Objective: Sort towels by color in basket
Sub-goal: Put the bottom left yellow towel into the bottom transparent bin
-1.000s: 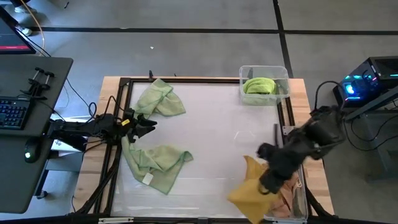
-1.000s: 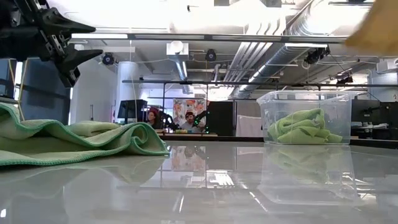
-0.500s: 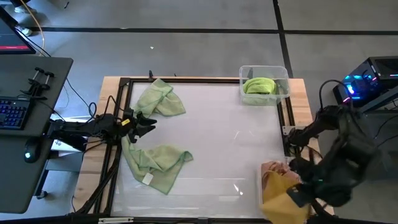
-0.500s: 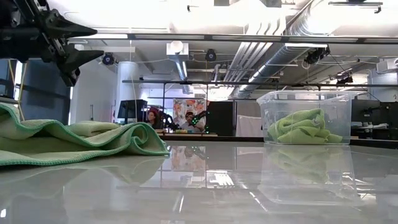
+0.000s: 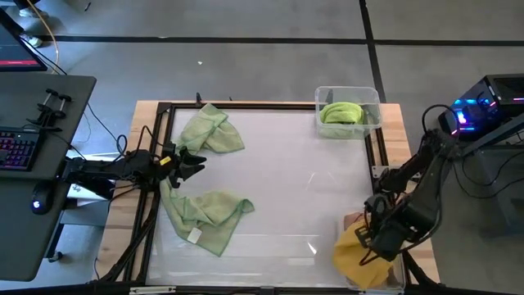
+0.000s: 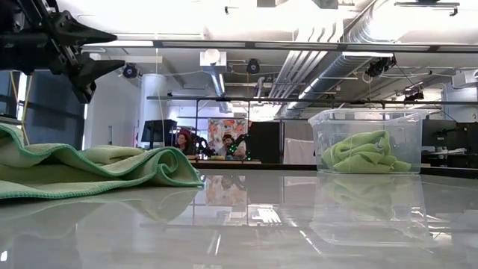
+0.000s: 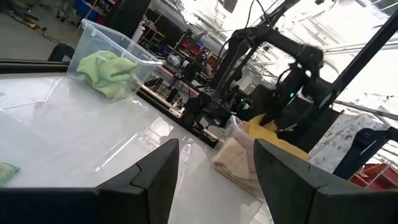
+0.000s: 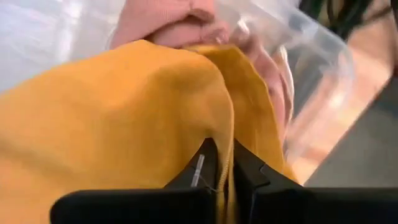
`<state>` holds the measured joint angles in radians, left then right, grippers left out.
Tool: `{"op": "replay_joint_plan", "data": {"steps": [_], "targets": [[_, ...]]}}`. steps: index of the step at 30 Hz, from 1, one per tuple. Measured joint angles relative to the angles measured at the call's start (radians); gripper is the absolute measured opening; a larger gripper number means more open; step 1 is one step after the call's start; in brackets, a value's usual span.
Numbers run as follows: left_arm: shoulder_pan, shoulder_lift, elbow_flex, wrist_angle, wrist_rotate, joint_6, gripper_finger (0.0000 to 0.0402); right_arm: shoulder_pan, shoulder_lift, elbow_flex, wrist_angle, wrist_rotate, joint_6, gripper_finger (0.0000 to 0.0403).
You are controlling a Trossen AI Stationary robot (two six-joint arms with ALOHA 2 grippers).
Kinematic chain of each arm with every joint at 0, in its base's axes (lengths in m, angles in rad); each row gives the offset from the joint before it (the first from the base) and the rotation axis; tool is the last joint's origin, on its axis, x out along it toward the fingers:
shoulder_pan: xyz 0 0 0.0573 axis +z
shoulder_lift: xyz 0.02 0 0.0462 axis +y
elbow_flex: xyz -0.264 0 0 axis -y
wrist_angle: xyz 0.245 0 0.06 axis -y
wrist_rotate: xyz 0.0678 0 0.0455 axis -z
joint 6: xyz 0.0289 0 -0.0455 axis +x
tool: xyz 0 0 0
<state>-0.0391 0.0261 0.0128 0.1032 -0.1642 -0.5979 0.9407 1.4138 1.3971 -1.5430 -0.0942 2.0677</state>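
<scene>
Two pale green towels (image 5: pixel 206 217) (image 5: pixel 210 131) are lying on the left half of the table (image 5: pixel 286 164) in the high view, with the left gripper (image 5: pixel 195 161) hovering between them, fingers spread and empty. Over at the near right corner, the right gripper (image 5: pixel 368 246) is pinching a mustard towel (image 5: pixel 354 256) beside a clear bin (image 5: pixel 397 266) of pinkish cloth. At table height, a bright green towel (image 6: pixel 364 152) is sitting in the far clear tub (image 6: pixel 366 142), and people are showing in the room behind. Looking through the left wrist, both fingers (image 7: pixel 158 174) are standing well apart. Looking through the right wrist, the fingertips (image 8: pixel 205 165) are clamping a mustard fold, pink cloth (image 8: pixel 168 18) bunching just beyond.
</scene>
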Motion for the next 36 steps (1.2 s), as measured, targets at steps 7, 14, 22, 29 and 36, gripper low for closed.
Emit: {"op": "replay_joint_plan", "data": {"steps": [7,14,22,29,36], "targets": [[0.0,0.0,0.0,0.015,0.0,-0.002,0.0195,-0.001,0.001,-0.165,0.132,0.045,-0.119,0.0059],[0.0,0.0,0.0,0.015,0.0,-0.072,0.0195,-0.001,-0.033,-0.033,0.117,-0.032,-0.068,0.0145],[0.0,0.0,0.0,0.015,-0.003,-0.072,0.0195,0.0,-0.045,0.149,0.192,0.072,-0.04,0.017],[0.0,0.0,0.0,0.014,-0.003,-0.072,0.0195,0.0,-0.009,-0.023,0.287,-0.012,-0.071,0.0107],[0.0,0.0,0.0,0.014,-0.003,-0.071,0.0195,-0.001,0.002,-0.264,0.45,-0.064,-0.12,0.0008]]}}
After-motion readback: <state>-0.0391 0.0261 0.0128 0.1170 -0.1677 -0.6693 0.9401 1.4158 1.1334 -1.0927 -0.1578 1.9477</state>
